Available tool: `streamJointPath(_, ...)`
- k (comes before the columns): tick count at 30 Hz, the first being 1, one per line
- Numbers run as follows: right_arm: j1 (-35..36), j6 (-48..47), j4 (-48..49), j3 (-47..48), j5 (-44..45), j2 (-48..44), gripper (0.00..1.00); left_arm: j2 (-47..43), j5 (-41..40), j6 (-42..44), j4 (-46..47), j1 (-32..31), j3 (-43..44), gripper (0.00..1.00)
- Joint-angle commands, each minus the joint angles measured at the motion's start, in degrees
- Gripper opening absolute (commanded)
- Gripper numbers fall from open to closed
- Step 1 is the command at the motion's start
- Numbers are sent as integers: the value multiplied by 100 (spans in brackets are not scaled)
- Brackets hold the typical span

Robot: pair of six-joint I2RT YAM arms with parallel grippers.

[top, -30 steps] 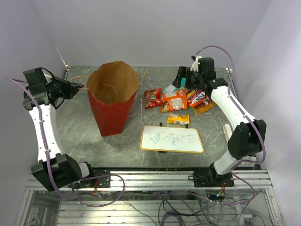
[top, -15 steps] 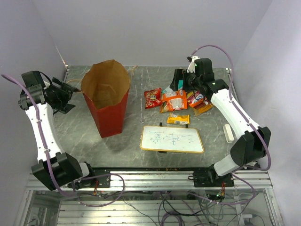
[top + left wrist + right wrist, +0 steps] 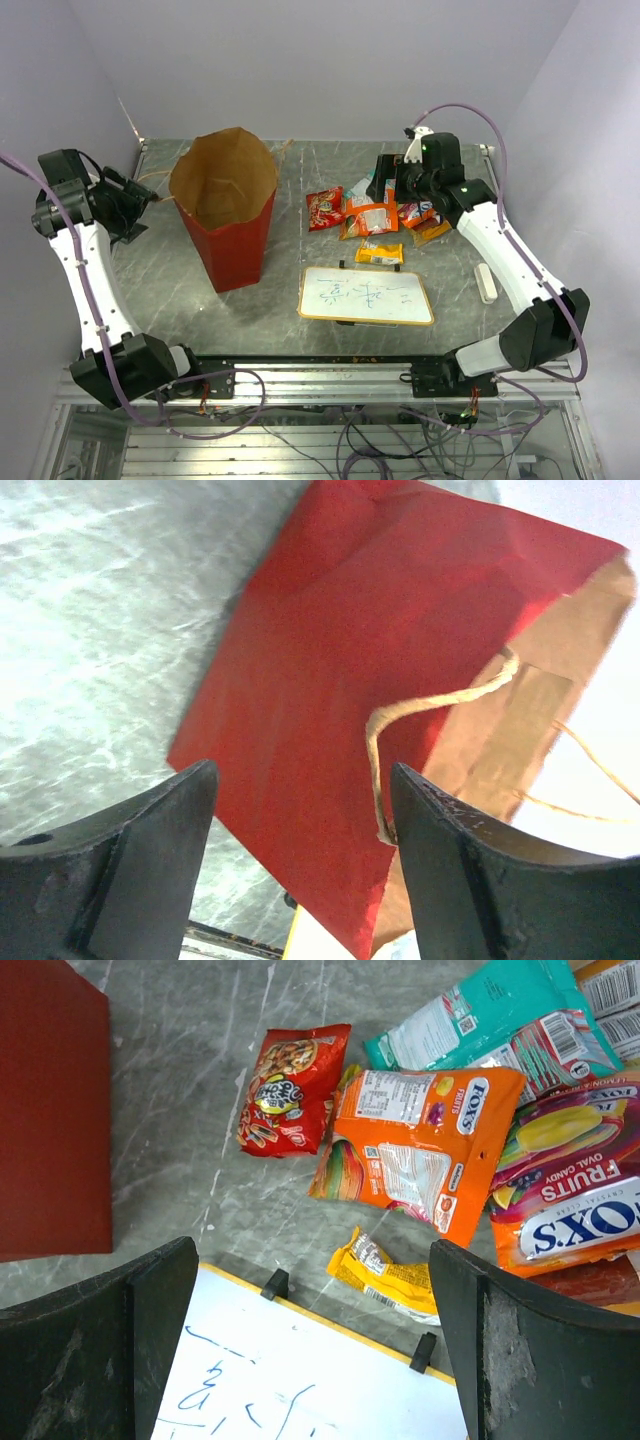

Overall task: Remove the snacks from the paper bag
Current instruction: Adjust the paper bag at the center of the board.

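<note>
Past the near rail (image 3: 330,375), grey marbled table (image 3: 160,290) with a yellow-framed whiteboard (image 3: 367,295) lying flat, bare lilac walls (image 3: 330,60) closing in behind and at both sides. Directly below the right gripper (image 3: 312,1250), jaws spread wide and empty: the snacks (image 3: 420,1150) in a loose overlapping heap, yellow packet (image 3: 385,1275) nearest the whiteboard. Just ahead of the left gripper (image 3: 300,780), likewise spread and empty: the paper bag (image 3: 330,680), upright, mouth open, one string handle (image 3: 420,705) dangling close by one jaw.
</note>
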Motion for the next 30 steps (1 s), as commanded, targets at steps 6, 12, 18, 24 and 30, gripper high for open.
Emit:
streamJointPath(6, 149, -120, 0, 11, 62, -171, 100, -314, -1425, 298, -858, 552, -518, 63)
streamJointPath(12, 370, -285, -18, -45, 275, -204, 100, -356, -1603, 248, -923, 553, -214, 55)
streamJointPath(18, 504, -383, -42, 60, 424, -95, 100, -279, -1255, 144, -822, 553, 383, 72)
streamJointPath(24, 560, -406, -33, 37, 434, -77, 100, -399, -535, 64, -371, 549, 348, 79)
streamJointPath(30, 569, -425, -32, -23, 468, -96, 100, -413, -61, 170, -70, 550, 465, 90)
